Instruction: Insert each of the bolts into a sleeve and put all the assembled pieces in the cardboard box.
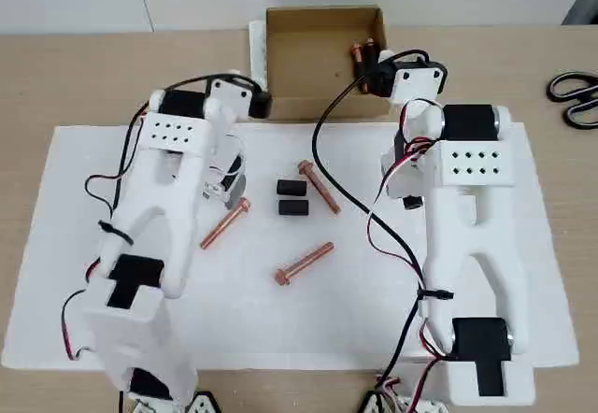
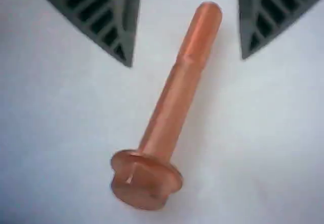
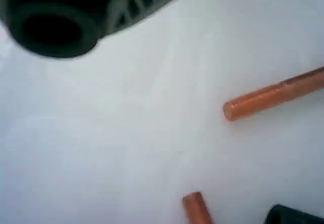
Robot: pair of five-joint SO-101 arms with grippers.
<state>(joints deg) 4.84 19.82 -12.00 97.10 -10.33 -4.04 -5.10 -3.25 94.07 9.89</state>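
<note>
A copper bolt (image 2: 162,133) lies on the white mat, its threadless tip between the fingers (image 2: 109,21) of my left gripper (image 2: 185,31), which stands open just above it. In the high view this bolt (image 1: 224,223) lies by the left gripper (image 1: 231,186). Two more bolts (image 1: 319,187) (image 1: 304,263) and two black sleeves (image 1: 291,188) (image 1: 293,208) rest mid-mat. My right gripper (image 1: 409,189) hangs over the mat's right part, shut on a black sleeve (image 3: 50,29). The cardboard box (image 1: 308,21) at the back holds an assembled piece (image 1: 364,58).
The white mat (image 1: 280,320) covers most of the wooden table. Scissors (image 1: 575,95) lie at the far right. In the right wrist view, two bolt ends (image 3: 273,96) (image 3: 196,209) and a sleeve's edge (image 3: 293,216) lie ahead of the held sleeve.
</note>
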